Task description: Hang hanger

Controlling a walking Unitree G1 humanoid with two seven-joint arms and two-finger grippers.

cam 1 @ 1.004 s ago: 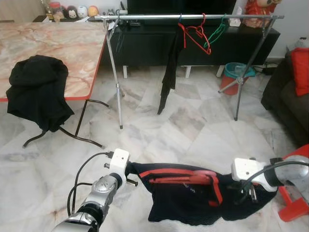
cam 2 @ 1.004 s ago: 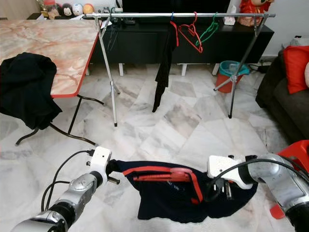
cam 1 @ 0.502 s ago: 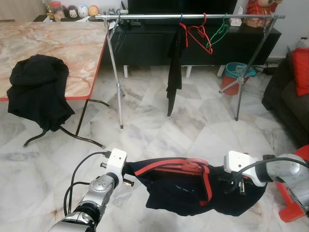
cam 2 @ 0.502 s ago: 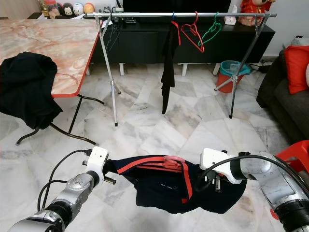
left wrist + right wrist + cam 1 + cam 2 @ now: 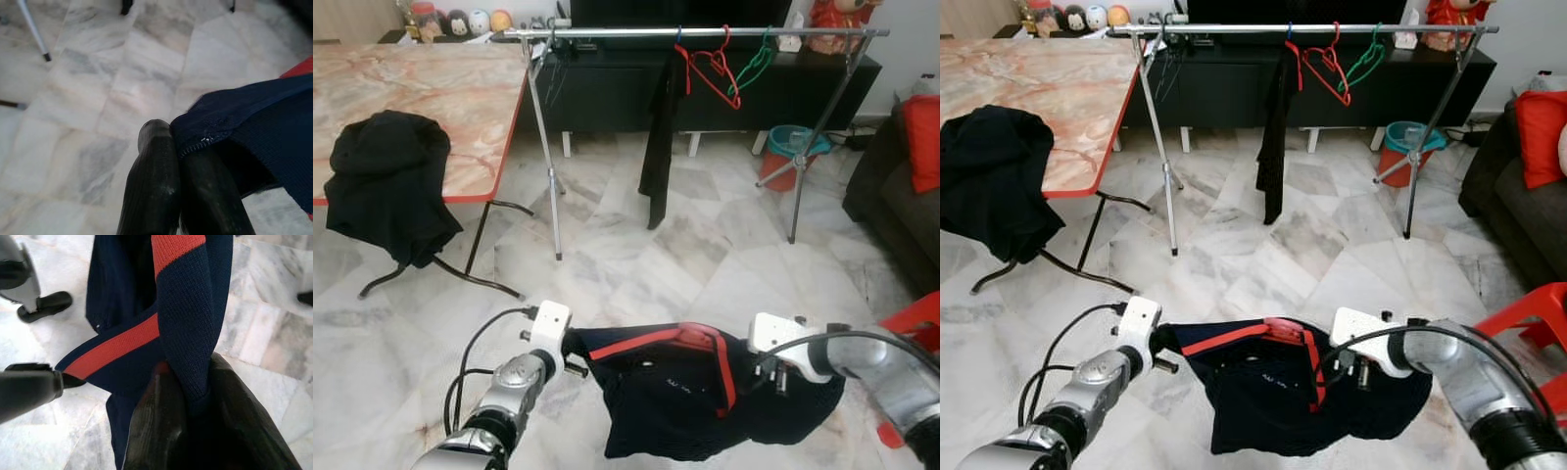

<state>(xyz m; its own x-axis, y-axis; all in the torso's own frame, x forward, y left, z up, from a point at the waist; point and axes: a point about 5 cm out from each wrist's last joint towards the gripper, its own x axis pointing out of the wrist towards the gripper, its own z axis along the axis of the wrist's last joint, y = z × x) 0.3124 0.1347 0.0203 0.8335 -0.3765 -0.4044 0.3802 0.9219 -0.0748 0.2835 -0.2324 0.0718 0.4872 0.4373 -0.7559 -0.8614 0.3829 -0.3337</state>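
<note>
A navy garment [image 5: 675, 392] with red trim hangs low over the marble floor, stretched between my two grippers. A red hanger [image 5: 697, 336] shows at its top edge. My left gripper [image 5: 178, 147] is shut on the garment's left edge, the cloth pinched between its black fingers [image 5: 154, 181]. My right gripper [image 5: 188, 382] is shut on the navy and red cloth at the garment's right side [image 5: 766, 377]. Across the room stands a silver clothes rack [image 5: 695, 32] with a red hanger [image 5: 715, 69], a green hanger [image 5: 754, 64] and a black garment [image 5: 658, 147] on its rail.
A marble-top table [image 5: 421, 88] with a red edge stands at the left, a black garment [image 5: 386, 181] draped over its corner. A dark sofa [image 5: 901, 176] and a red stool [image 5: 915, 313] are at the right. A teal bin [image 5: 791, 152] sits by the rack's right leg.
My right gripper has moved left toward the left one, so the navy garment is more bunched and sags lower. The black garment on the rack has swung slightly.
</note>
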